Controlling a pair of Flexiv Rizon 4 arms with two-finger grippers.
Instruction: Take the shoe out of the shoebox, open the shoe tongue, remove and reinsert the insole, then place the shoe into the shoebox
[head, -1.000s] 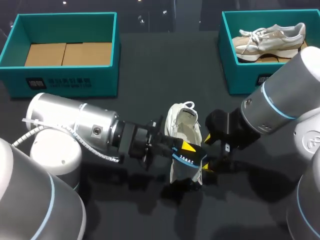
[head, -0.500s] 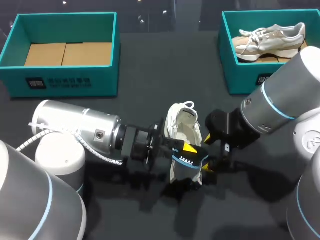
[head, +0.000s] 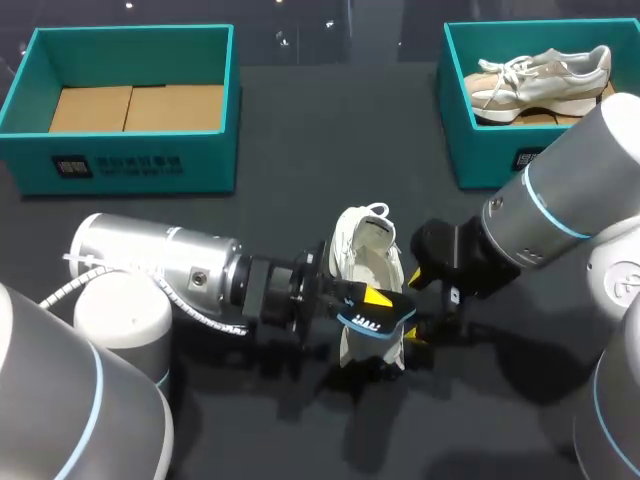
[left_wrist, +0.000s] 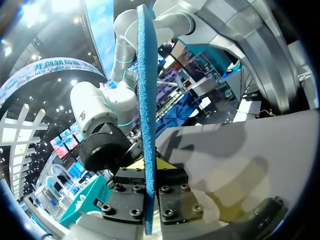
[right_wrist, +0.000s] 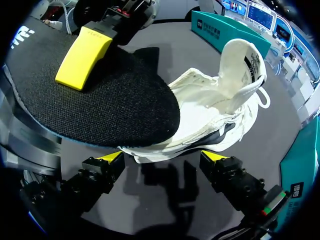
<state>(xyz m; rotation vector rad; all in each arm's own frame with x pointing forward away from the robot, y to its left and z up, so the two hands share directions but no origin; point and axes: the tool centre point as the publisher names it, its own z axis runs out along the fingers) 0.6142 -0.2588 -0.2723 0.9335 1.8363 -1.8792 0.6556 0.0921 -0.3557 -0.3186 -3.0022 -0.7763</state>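
A white shoe (head: 366, 250) lies on the dark table, mid-front, its tongue pulled up. My left gripper (head: 377, 300) is shut on the insole (head: 374, 326), black on top and blue underneath, which hangs over the shoe's heel end. In the left wrist view the insole (left_wrist: 143, 75) stands edge-on between that gripper's (left_wrist: 146, 172) fingers. My right gripper (right_wrist: 164, 157) is open, just short of the shoe (right_wrist: 220, 110), with the insole (right_wrist: 95, 107) over the shoe's heel. From above, the right gripper (head: 421, 326) sits at the shoe's right side.
A teal box (head: 128, 160) with a cardboard floor stands at the back left. Another teal box (head: 465, 130) at the back right holds a beige sneaker (head: 540, 75). Both arms crowd the table's front middle.
My left arm has slid a little to the right toward the shoe, carrying the insole. The shoe and the right arm have stayed put.
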